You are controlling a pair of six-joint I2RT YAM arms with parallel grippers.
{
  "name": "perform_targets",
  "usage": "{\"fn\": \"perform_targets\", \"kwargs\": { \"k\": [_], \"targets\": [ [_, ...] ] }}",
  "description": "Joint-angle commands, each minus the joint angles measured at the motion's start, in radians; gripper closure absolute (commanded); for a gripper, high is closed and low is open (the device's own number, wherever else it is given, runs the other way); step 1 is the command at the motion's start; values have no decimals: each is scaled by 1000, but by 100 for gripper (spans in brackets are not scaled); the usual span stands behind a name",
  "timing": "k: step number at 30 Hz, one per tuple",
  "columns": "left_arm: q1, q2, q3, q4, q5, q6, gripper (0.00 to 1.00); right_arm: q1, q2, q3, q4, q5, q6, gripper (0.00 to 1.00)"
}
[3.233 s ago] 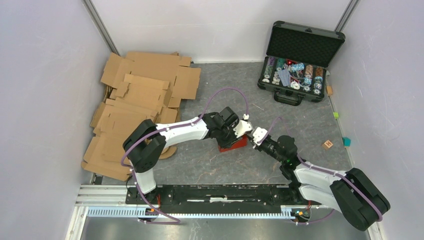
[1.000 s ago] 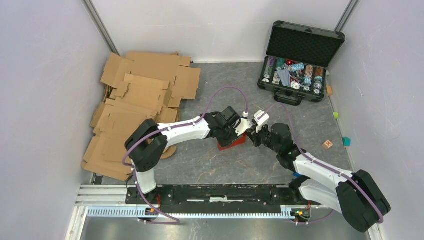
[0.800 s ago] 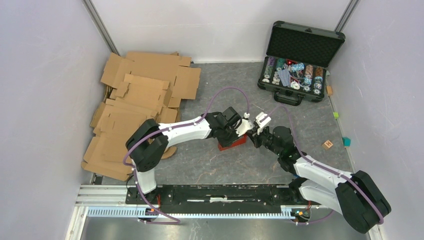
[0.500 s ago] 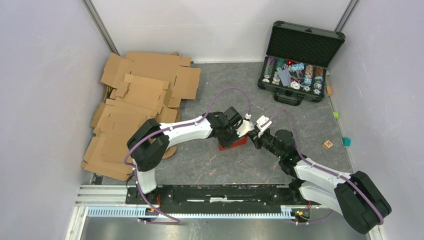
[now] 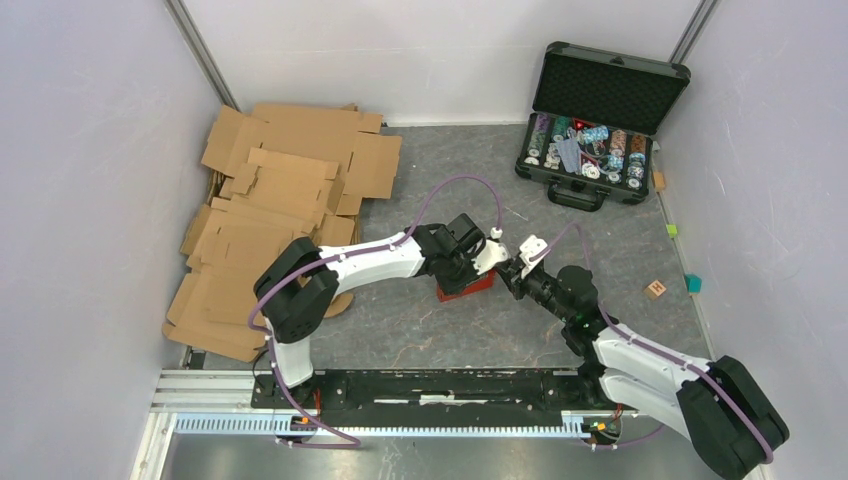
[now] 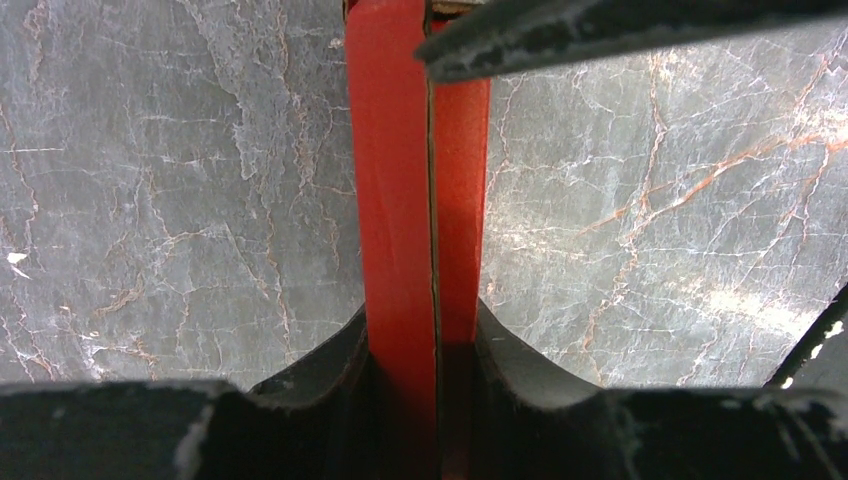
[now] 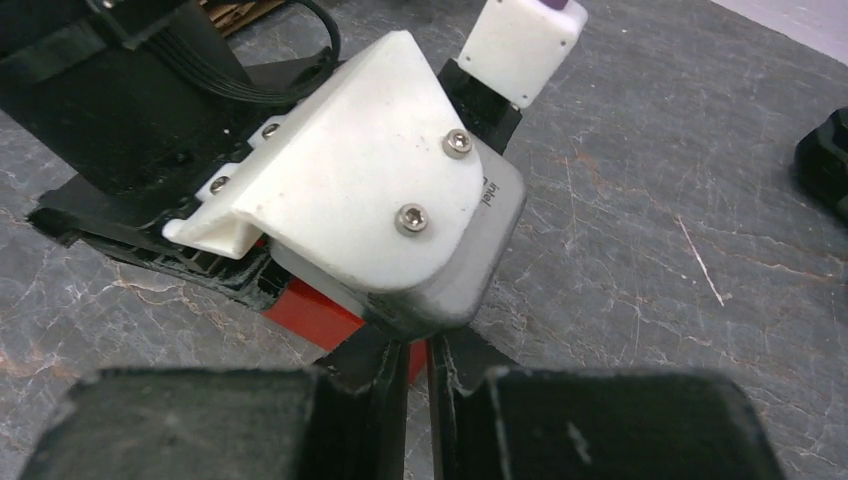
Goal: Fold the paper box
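Observation:
The red paper box [image 5: 467, 288] rests on the grey floor mid-table, mostly hidden under both wrists. My left gripper [image 5: 478, 267] is shut on one upright double-layer wall of the paper box [image 6: 410, 200], the red board pinched between its black fingers [image 6: 330, 365]. My right gripper [image 5: 508, 277] comes in from the right, just beside the left wrist's white camera housing [image 7: 370, 190]. In the right wrist view its fingertips [image 7: 417, 360] stand a narrow gap apart, and the red box [image 7: 305, 312] shows just beyond them under the housing.
Brown corrugated cardboard sheets [image 5: 285, 200] pile up at the back left. An open black case of poker chips [image 5: 598, 125] stands at the back right. A small wooden cube [image 5: 656, 289] and a teal block [image 5: 693, 283] lie near the right wall.
My right gripper has hardly moved and is still beside the left wrist, and its jaws have narrowed slightly. The left gripper keeps its hold and has not moved.

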Motion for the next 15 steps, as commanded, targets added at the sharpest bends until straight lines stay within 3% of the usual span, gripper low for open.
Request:
{"fn": "perform_targets", "kwargs": {
  "k": [1, 6, 10, 15],
  "targets": [
    [-25, 18, -57, -39, 52, 13, 81, 7, -43, -4, 27, 21, -3, 85],
    [-25, -30, -92, 7, 67, 10, 74, 6, -30, -1, 2, 19, -5, 83],
    [-24, -39, -97, 19, 74, 8, 72, 7, -43, -2, -11, 13, -19, 61],
    [-24, -43, -100, 28, 74, 7, 69, 7, -46, -2, -28, 13, -32, 60]
  ]
}}
